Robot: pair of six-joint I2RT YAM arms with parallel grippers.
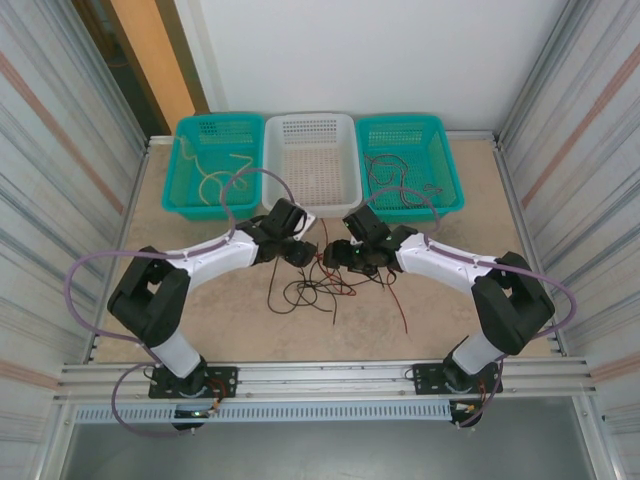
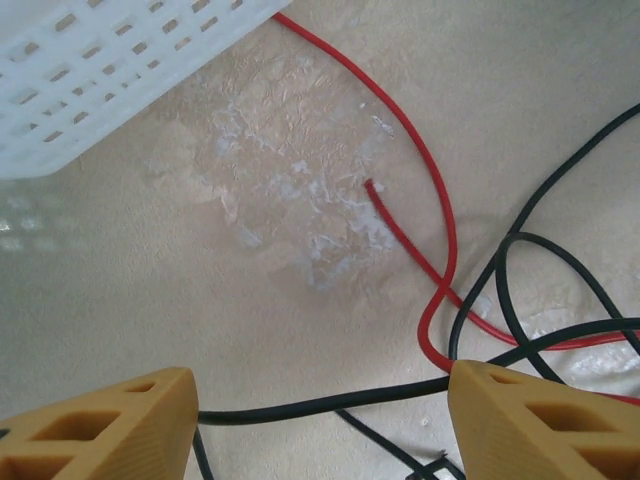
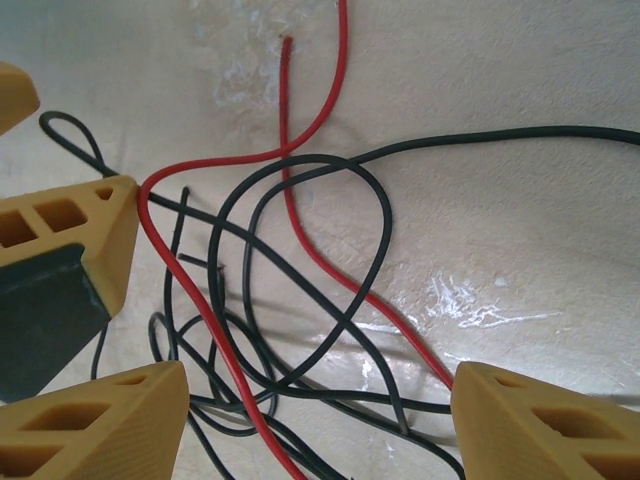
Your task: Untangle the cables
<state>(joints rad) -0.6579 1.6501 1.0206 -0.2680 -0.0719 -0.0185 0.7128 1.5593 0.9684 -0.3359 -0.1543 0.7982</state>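
The left claw point(image 2: 320, 400) and right claw point(image 3: 320, 400) both gape empty over the cables point(image 1: 315, 287), tangled on the table point(image 1: 200, 330) just before the white basket point(image 1: 310, 118). Closing on crossed strands risks tightening the knot.

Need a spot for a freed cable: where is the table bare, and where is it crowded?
Bare: the near-left table, between the left arm and the tangle of black and red cables; also the strip between the right teal basket and the right arm. Crowded: the centre, under and nearward of the left claw and right claw.
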